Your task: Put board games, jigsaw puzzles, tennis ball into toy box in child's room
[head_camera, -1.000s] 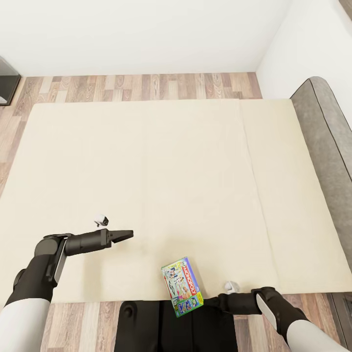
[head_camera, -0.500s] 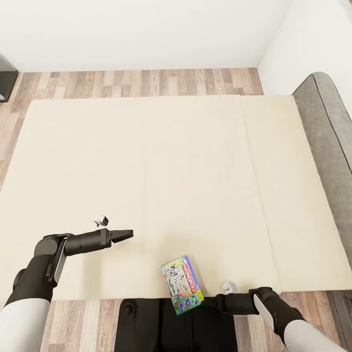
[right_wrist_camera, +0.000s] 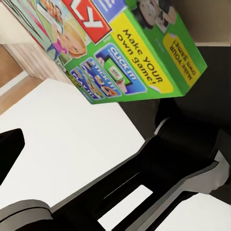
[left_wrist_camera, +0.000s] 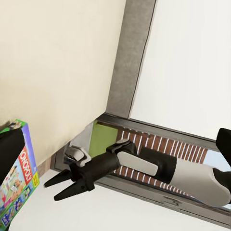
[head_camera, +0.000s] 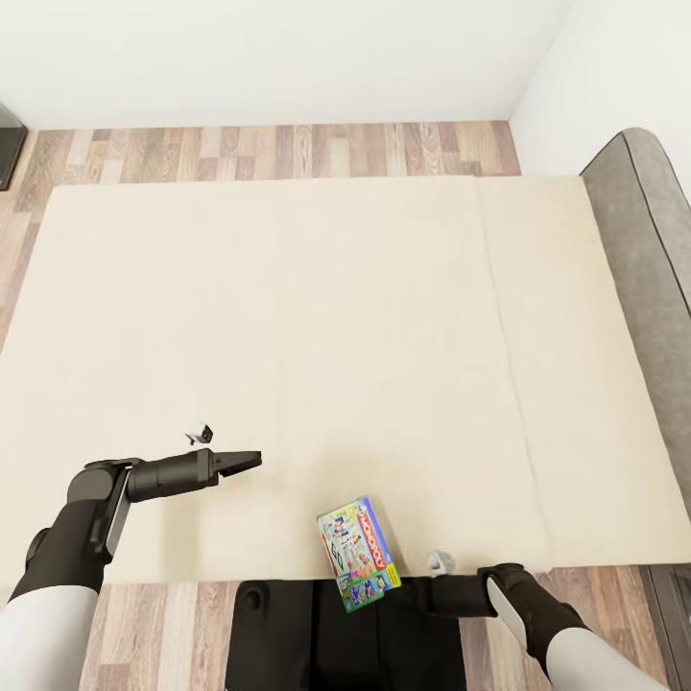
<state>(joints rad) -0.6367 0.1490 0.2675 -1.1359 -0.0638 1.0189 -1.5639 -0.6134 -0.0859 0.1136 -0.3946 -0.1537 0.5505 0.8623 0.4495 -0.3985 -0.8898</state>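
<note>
Board game [head_camera: 358, 554]: thin rect. box, green edge, red lettering, cartoon print. Lies flat, skewed, at near edge of bed [head_camera: 288, 336], partly overhanging it. Bed: cream mattress w/ seam.

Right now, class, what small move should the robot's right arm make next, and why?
Probably ease the right gripper toward the board game. Its jaws stand open, just short of the game, which overhangs the bed edge nearest the robot, offering a thin side to clamp.

Matt cream cloth mattress [head_camera: 288, 365], wood-plank floor [head_camera: 288, 152], glossy printed cardboard game box [head_camera: 358, 553], smooth white wall [head_camera: 288, 48].
</note>
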